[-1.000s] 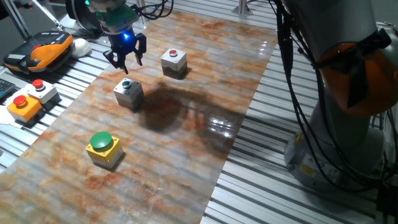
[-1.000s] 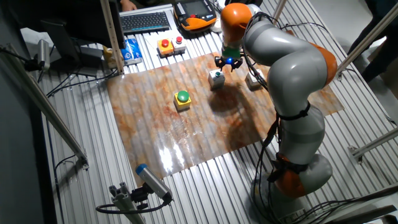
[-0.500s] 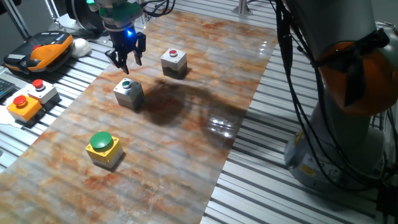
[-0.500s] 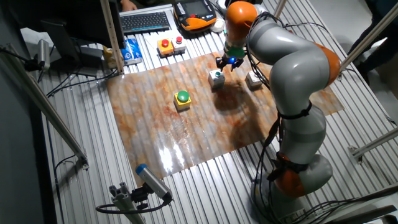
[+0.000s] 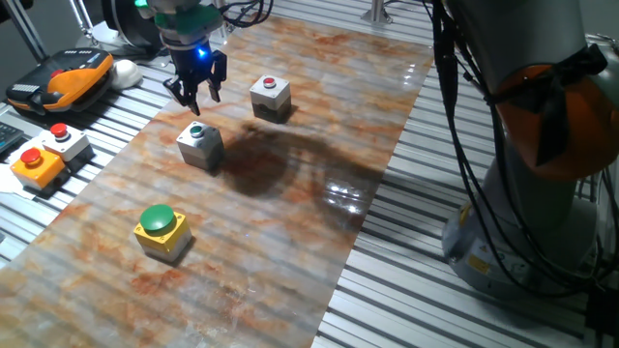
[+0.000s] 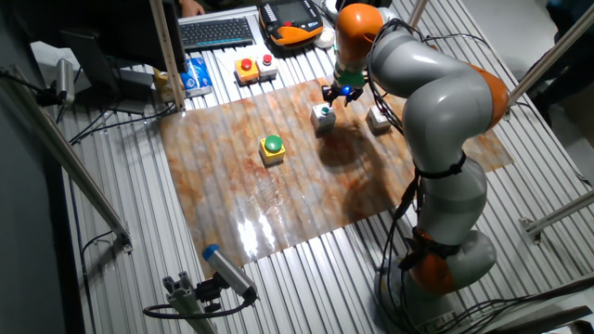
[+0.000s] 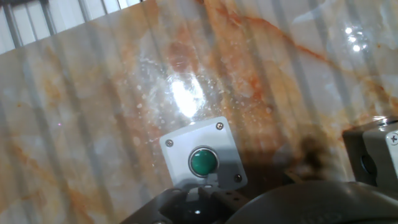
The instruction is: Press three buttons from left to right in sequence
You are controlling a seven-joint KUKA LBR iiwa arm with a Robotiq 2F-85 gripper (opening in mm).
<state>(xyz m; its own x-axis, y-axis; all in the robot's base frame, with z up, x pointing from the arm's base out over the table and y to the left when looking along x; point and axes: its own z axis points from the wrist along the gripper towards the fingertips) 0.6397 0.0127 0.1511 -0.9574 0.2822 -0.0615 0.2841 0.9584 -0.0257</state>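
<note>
Three button boxes sit on the marbled mat. The light grey box with a small red button (image 5: 270, 97) is farthest. The light grey box with a small green button (image 5: 200, 145) is in the middle. The yellow box with a large green dome (image 5: 160, 229) is nearest. My gripper (image 5: 197, 97) hangs just above and behind the green-button box, not touching it. In the hand view that box (image 7: 202, 160) lies right ahead of the blurred fingertips (image 7: 186, 200), which are part open. The other fixed view shows the gripper (image 6: 341, 95) by the same box (image 6: 323, 116).
An orange box with a red button (image 5: 37, 164) and a grey box with a raised red button (image 5: 64, 140) stand off the mat at the left. A teach pendant (image 5: 63, 77) lies behind them. The robot base (image 5: 542, 164) stands at the right.
The gripper turned slightly in place over the first half second. It has held still since. The boxes have not moved.
</note>
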